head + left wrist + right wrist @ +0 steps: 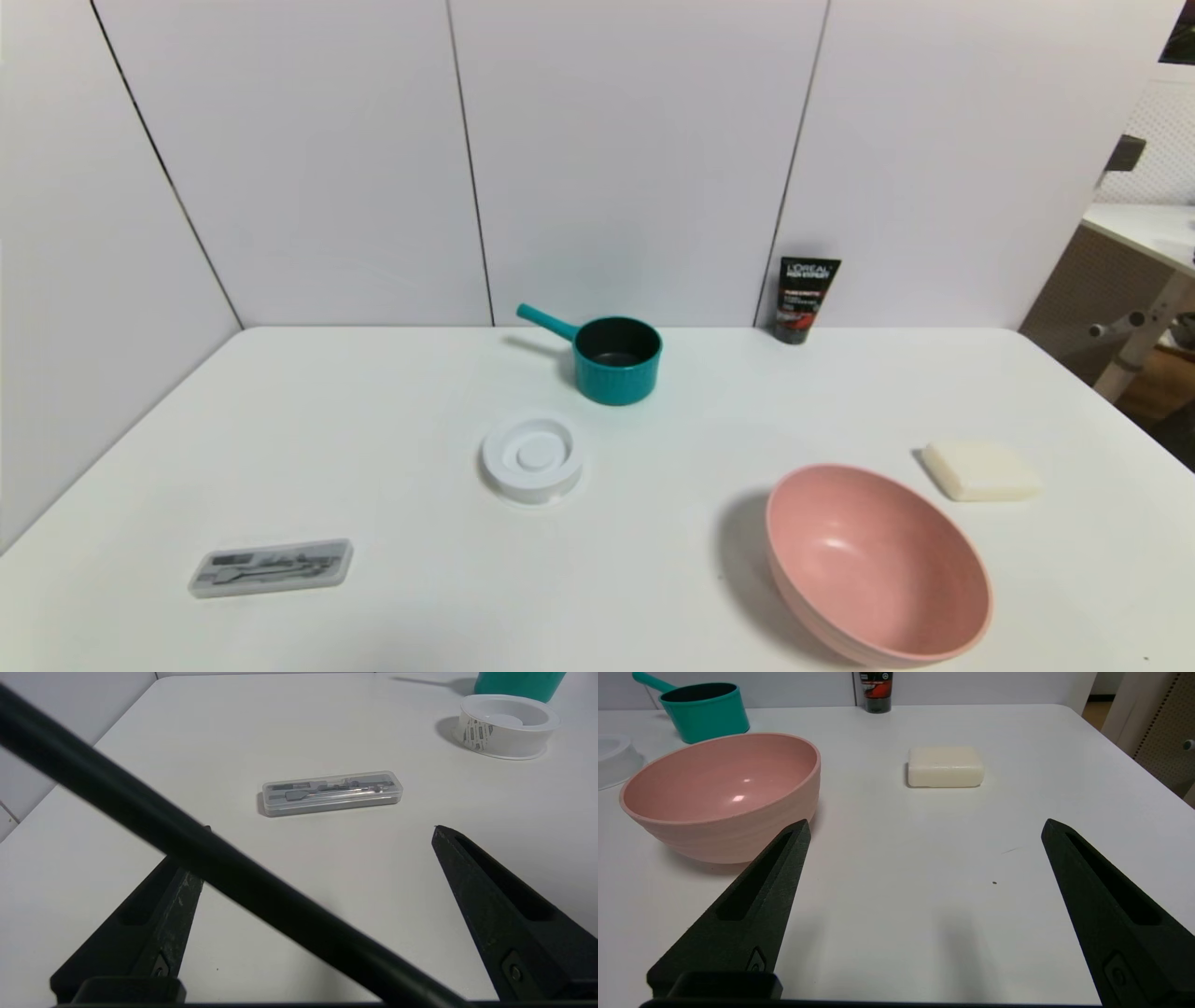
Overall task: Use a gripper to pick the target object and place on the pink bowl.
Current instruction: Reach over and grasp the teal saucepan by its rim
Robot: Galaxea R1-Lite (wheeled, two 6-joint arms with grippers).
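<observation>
The left claw (322,833) is seen spread wide and holding nothing, low over the near left part of the desk (373,448), with a clear plastic case (331,792) ahead of it. The right claw (924,828) is likewise wide open and empty, beside the pink bowl (721,795), with a pale soap bar (945,766) ahead. Neither arm is visible from the head view.

The teal saucepan (616,359) is found upright at the far middle of the desk, its handle pointing back and to the left, well apart from the bowl. No grasp has yet been made. A grip on the rim or handle is judged advisable, with the white ringed disc (532,457) avoided on approach and the black tube (807,299) left undisturbed.

In the left wrist view the saucepan is cut off and a dark bar blocks part of the scene. The case contents can be seen to be grey metal, but their exact kind cannot be made out.
</observation>
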